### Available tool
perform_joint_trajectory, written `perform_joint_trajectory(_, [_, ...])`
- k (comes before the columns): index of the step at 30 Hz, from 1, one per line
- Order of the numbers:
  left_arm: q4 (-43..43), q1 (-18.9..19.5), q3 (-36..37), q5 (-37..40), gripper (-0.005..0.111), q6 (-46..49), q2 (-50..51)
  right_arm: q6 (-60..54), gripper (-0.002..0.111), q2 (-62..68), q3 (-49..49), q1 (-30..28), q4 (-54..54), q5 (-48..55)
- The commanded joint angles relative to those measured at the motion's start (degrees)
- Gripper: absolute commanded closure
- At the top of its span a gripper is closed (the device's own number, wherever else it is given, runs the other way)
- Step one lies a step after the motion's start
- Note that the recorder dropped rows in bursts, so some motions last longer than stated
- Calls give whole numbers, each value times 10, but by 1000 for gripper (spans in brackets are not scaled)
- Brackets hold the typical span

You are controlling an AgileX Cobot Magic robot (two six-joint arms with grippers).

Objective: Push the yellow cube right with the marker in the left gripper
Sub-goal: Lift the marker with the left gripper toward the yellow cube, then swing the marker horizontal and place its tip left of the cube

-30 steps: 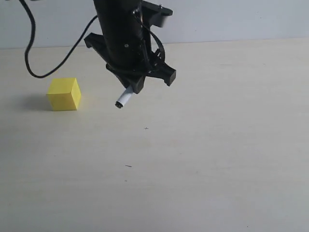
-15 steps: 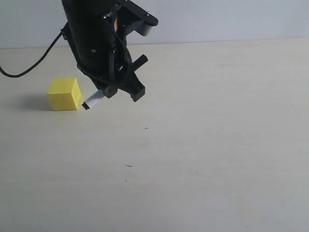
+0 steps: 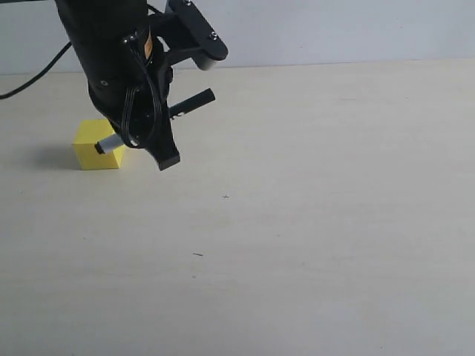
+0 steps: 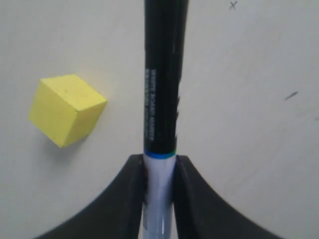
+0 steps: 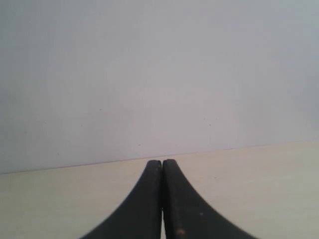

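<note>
A pale beige table (image 3: 334, 259) runs back to a plain light grey wall (image 3: 334, 30). The left gripper (image 4: 158, 169) is clamped on the marker (image 4: 162, 89). In the left wrist view its two black fingers (image 4: 132, 184) press the white barrel from both sides, just below a thin blue ring where the black half begins. That black half, with white print along it, reaches out past the fingertips.

In the exterior view the gripper hangs well above the left of the table with the marker held slanted. The marker's black end points up and to the right, and its white end points down and to the left. That white end shows in front of the yellow cube (image 3: 93, 152), and I cannot tell whether the two touch. The cube sits on the table at the far left, partly hidden behind the arm. In the wrist view bare table shows between the cube and the black half. A black cable (image 3: 30, 81) trails off to the left.

The right gripper (image 5: 162, 164) has its fingers pressed together with nothing between them, facing the wall.
</note>
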Motion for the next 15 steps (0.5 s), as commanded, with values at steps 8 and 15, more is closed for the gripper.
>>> perform_joint_trajectory(8, [-5, 4, 2, -43, 107, 22, -6, -5, 108, -3, 3, -2, -3, -5])
perform_joint_trajectory(15, [-24, 78, 1, -60, 107, 82, -40, -5, 108, -3, 3, -2, -3, -5])
